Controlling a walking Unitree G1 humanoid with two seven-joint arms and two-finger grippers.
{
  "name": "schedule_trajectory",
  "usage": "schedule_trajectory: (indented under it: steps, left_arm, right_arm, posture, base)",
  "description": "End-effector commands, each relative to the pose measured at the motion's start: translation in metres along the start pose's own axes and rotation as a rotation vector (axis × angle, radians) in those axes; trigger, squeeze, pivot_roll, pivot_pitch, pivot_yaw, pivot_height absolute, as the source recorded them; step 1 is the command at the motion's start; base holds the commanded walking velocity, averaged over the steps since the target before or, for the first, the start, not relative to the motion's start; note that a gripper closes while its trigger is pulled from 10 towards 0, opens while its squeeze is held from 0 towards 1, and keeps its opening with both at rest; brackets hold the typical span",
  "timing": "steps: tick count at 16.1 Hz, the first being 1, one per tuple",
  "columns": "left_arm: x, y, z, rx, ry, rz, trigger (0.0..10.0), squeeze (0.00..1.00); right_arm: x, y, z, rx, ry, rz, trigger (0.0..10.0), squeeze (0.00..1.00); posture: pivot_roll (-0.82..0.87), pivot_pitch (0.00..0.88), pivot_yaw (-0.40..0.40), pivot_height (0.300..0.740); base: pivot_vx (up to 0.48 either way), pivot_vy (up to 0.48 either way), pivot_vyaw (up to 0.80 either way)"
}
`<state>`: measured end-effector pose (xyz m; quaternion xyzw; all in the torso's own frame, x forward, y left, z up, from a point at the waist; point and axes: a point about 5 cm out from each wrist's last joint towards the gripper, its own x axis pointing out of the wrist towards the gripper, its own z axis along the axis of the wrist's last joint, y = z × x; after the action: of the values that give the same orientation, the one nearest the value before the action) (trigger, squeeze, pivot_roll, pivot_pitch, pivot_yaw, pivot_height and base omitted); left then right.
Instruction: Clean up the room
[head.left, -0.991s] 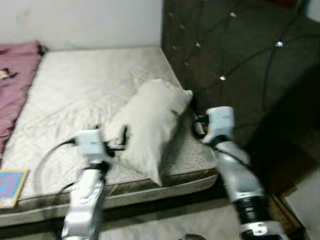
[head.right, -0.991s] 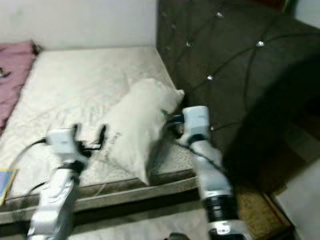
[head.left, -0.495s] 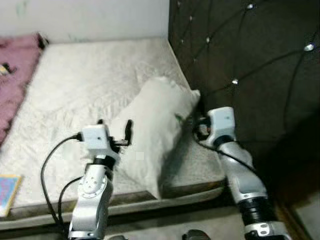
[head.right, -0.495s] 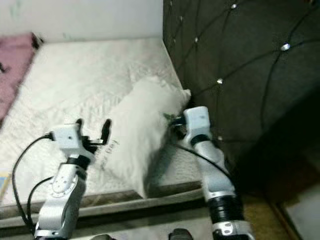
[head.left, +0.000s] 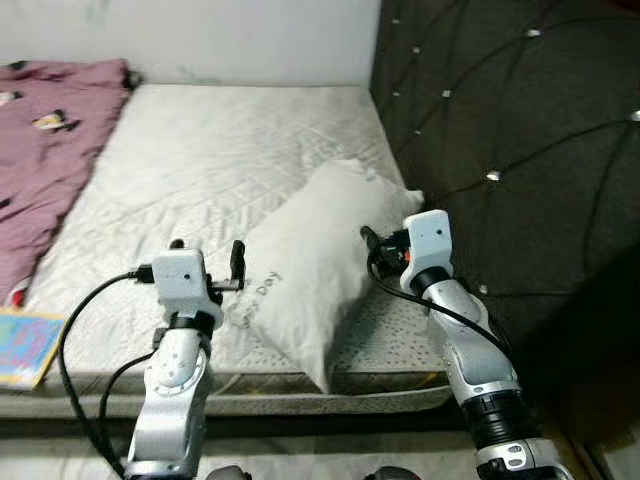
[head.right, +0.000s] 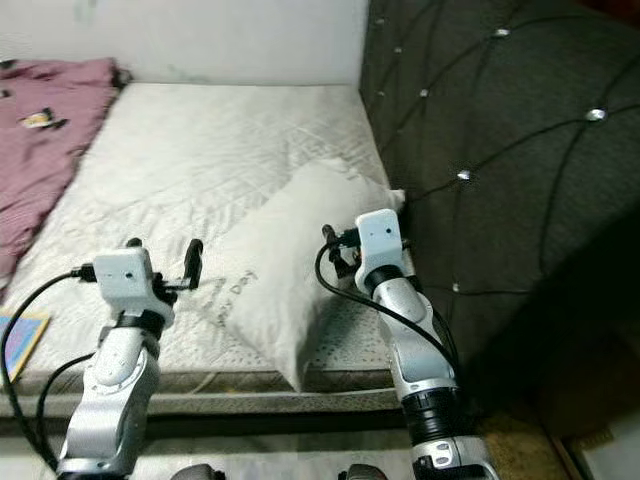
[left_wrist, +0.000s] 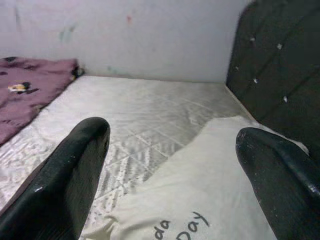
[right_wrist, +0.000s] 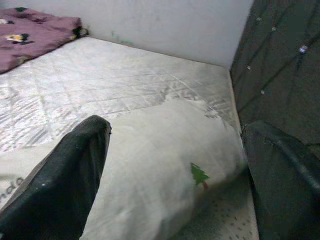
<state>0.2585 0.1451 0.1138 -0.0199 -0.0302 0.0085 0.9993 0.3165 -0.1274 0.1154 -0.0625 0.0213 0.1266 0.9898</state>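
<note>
The white pillow (head.left: 310, 262) lies on the mattress (head.left: 200, 160) between both claws, the left gripper (head.left: 205, 262) at its printed end and the right gripper (head.left: 375, 245) by the headboard (head.left: 500, 150) side, each spread wide and empty. It looks soft, light and floppy, so gripping both ends seems best.

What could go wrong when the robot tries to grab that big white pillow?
The pillow lies tilted, one corner over the mattress edge, so a nudge might tip it onto the floor. It is wide and soft; the open left gripper and right gripper may pinch only a fold of cloth and lose it. The right gripper sits near the dark headboard and could bump it.
</note>
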Motion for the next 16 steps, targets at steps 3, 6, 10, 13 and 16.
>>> schedule_trajectory:
  steps: [3, 6, 10, 13, 16]
  left_arm:
    - [0.006, -0.006, 0.004, -0.007, -0.018, -0.040, 10.0, 0.00]
    - [0.012, -0.004, 0.011, 0.026, -0.039, -0.013, 10.0, 0.00]
    - [0.012, 0.000, 0.010, 0.025, -0.030, -0.005, 10.0, 0.00]
    - [0.008, 0.009, -0.004, 0.029, 0.004, 0.036, 10.0, 0.00]
    - [0.017, 0.004, -0.004, 0.046, -0.002, -0.013, 10.0, 0.00]
  right_arm:
    - [0.009, 0.001, 0.013, -0.001, -0.039, 0.008, 10.0, 0.00]
    - [0.014, -0.002, 0.015, -0.003, -0.048, -0.039, 10.0, 0.00]
    - [0.015, 0.002, 0.011, 0.013, -0.054, -0.067, 10.0, 0.00]
    - [0.006, -0.012, -0.007, 0.057, -0.017, -0.141, 10.0, 0.00]
    - [0.015, -0.011, -0.001, 0.140, -0.053, -0.170, 10.0, 0.00]
  posture:
    - [-0.07, 0.018, 0.011, 0.740]
    - [-0.07, 0.018, 0.020, 0.740]
    - [-0.04, 0.014, -0.010, 0.740]
    - [-0.02, 0.000, -0.037, 0.740]
    - [-0.02, 0.000, -0.023, 0.740]
  base:
    - [0.000, 0.000, 0.80]
    - [0.000, 0.000, 0.00]
    - [0.000, 0.000, 0.00]
    - [0.000, 0.000, 0.00]
    - [0.000, 0.000, 0.00]
